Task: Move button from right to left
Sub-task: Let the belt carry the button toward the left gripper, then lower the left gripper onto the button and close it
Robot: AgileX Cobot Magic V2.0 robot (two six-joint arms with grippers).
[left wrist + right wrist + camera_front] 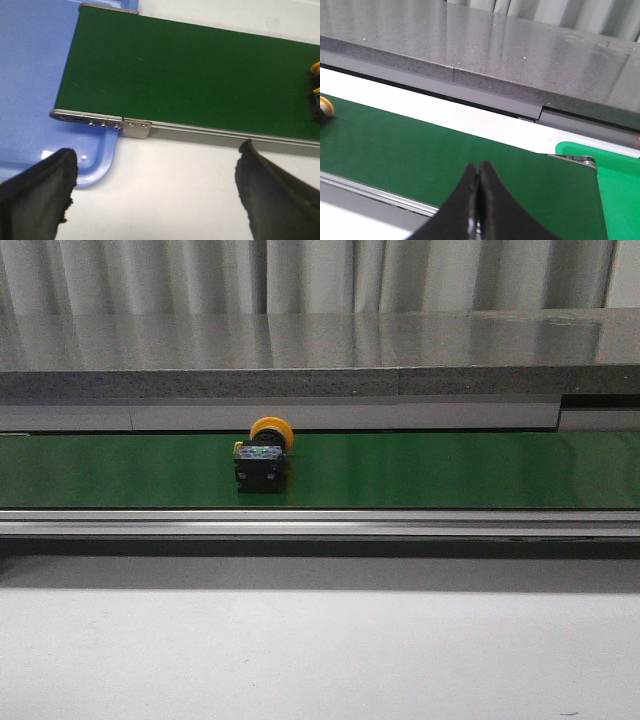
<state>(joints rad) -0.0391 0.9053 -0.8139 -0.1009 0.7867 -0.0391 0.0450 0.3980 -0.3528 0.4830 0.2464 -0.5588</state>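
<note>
1. The left tool (155, 192) is spread wide: in the left wrist view its two dark fingers (42, 192) sit far apart at opposite corners, with nothing between them.
2. The pads of the left tool look rough and worn at their edges.
3. The right tool (479, 172) is closed: in the right wrist view its two black fingers (495, 207) meet along a thin seam, tips pressed together and gripping nothing.
4. Neither arm nor tool appears in the front view.
</note>
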